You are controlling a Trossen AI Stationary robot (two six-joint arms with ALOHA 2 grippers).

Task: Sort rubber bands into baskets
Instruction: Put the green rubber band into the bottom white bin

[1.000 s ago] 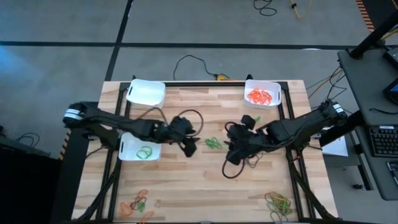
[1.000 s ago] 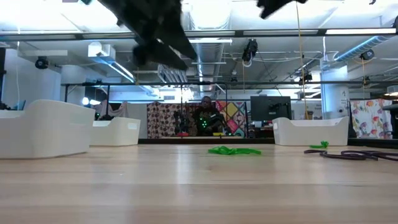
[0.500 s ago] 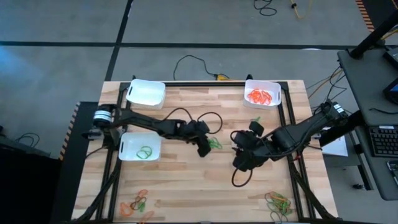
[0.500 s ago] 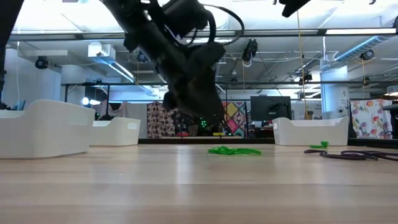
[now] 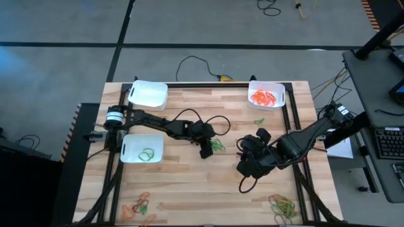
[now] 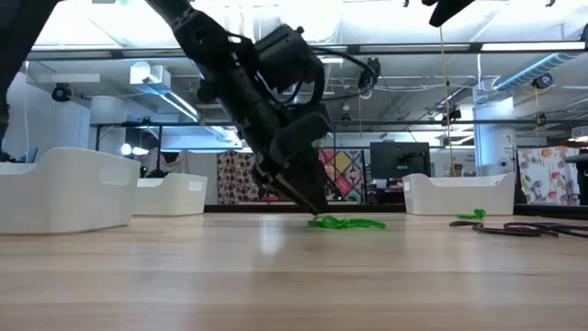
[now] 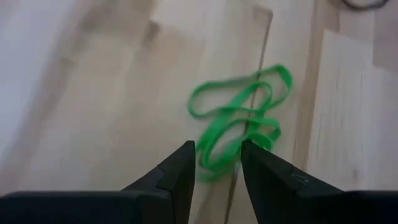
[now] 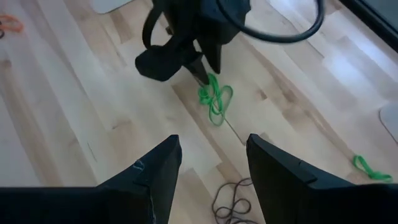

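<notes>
As viewed from above, shows a wooden desk (image 5: 189, 183) with the left gripper (image 5: 206, 151) tipped steeply down at mid-desk, its tips on the wood right at a tangled bunch of green rubber bands (image 5: 217, 145). Appears angled that way because such thin loops lie flat and call for tips at desk level to close around them. Shows, through the left wrist camera, the left fingers (image 7: 180, 168) a narrow gap apart, with the near end of the bunch lying in that gap and the other loops fanned out beyond the tips; looks not yet pinched. Seems bound for the basket already holding green bands (image 5: 126, 140), which sits well behind the left fingers, back along that arm. Shows the right gripper (image 5: 243, 168) waiting on the far side of the bunch from the left fingers, its own fingers (image 8: 155, 168) spread with nothing between them and pointed toward the bunch. Leaves bare wood all around the bunch, so a straight lift looks unobstructed; nearest neighbour is the right gripper, near but apart. Places an empty basket (image 5: 134, 88) and a basket of orange bands (image 5: 252, 85) along the far desk edge, well apart from both sets of fingers. Keeps two mixed piles of bands (image 5: 140, 207) at the near edge, likewise well clear.
</notes>
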